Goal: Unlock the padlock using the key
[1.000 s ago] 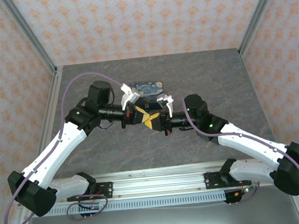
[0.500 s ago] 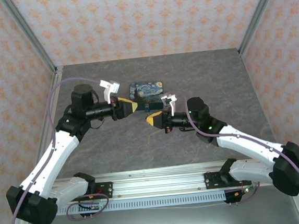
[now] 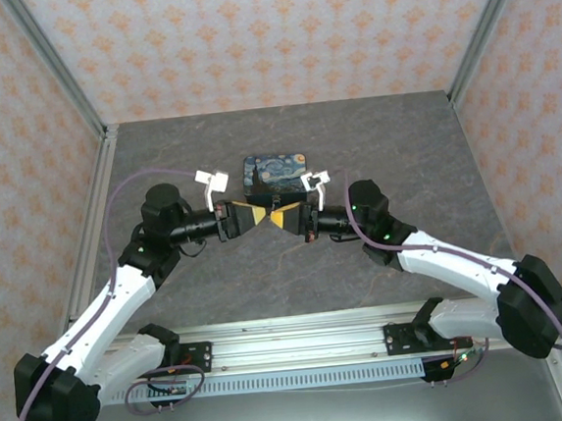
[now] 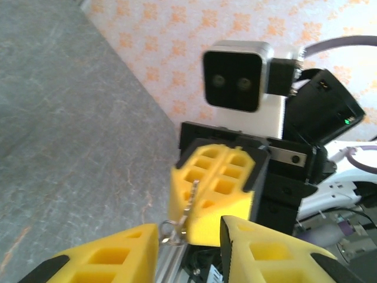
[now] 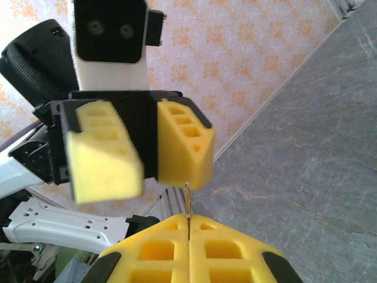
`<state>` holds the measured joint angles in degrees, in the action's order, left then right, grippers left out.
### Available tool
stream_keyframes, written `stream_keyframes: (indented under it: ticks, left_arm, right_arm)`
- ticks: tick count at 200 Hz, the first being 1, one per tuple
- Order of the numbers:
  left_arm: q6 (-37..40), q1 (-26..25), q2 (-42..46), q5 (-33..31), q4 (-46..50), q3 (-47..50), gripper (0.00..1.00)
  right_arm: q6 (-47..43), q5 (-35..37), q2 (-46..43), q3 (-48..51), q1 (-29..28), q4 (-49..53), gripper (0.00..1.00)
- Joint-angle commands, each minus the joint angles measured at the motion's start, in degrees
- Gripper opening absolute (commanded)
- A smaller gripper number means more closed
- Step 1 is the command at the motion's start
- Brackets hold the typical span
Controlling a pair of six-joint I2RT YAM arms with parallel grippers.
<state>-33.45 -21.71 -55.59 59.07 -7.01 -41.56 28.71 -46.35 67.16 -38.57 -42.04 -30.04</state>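
Note:
My right gripper (image 5: 188,219) is shut on the key (image 5: 187,199), a slim metal blade sticking out from between its yellow fingertips. In the left wrist view the key (image 4: 189,203) ends in a small wire ring (image 4: 168,231) hanging at the tip of the right gripper (image 4: 200,230). My left gripper (image 4: 188,234) is open, and the ring end lies in the gap between its fingers. From above, the left gripper (image 3: 247,216) and the right gripper (image 3: 287,217) meet tip to tip just in front of the box. The padlock is hidden.
A swirly blue-and-yellow patterned box (image 3: 275,170) lies on the grey stone-look table (image 3: 403,141) just behind the two grippers. Patterned walls and metal posts (image 3: 57,68) close in the back and sides. The arms' base rail (image 3: 293,342) runs along the near edge.
The left gripper, which had pulled back to the left half a second ago, has returned to face the right gripper. The right gripper has shifted slightly up toward the box.

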Motion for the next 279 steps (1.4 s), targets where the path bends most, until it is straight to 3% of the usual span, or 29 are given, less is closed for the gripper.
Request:
stream_keyframes:
  ticks: [1,130,209,248,279]
  left_arm:
    - [-0.61,-1.13,1.19,1.76,-3.63,0.22,0.32]
    - [-0.03,-1.14,-0.63,1.65,-3.77,0.44,0.27]
    - [-0.32,-1.14,-1.89,3.32,-5.13,0.14,0.14]
    - [0.0,-1.22,-1.76,3.65,-5.41,0.23,0.0]
    - [5.08,-1.49,-0.95,3.32,-1.38,-0.97,0.0]
  right_arm:
    - [1.4,-1.44,0.39,-1.25,0.24,-5.06,0.0]
    - [3.27,-3.08,1.69,-1.69,0.21,-7.45,0.0]
    - [3.99,-2.97,2.63,-1.95,0.21,-9.14,0.0]
    - [3.99,-2.57,2.88,-2.21,0.21,-9.16,0.0]
    - [3.4,-3.05,3.49,-2.91,0.21,-7.83,0.0]
